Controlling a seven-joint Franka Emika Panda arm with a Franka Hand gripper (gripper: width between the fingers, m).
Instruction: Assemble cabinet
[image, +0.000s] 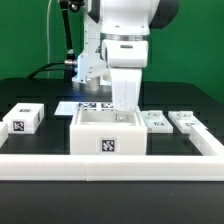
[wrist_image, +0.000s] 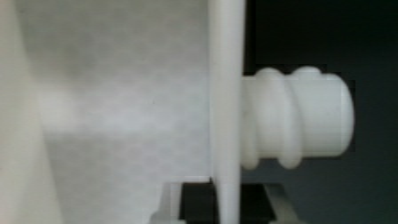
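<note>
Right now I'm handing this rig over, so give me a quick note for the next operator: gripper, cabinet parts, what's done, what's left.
The gripper is shut on an upright white wall of the cabinet body.
Loose on the table: one tagged block at the exterior view's left, two tagged pieces at its right.
Done: cabinet body gripped by its wall.
Left: move it into place, release, then probably the three loose parts.
</note>
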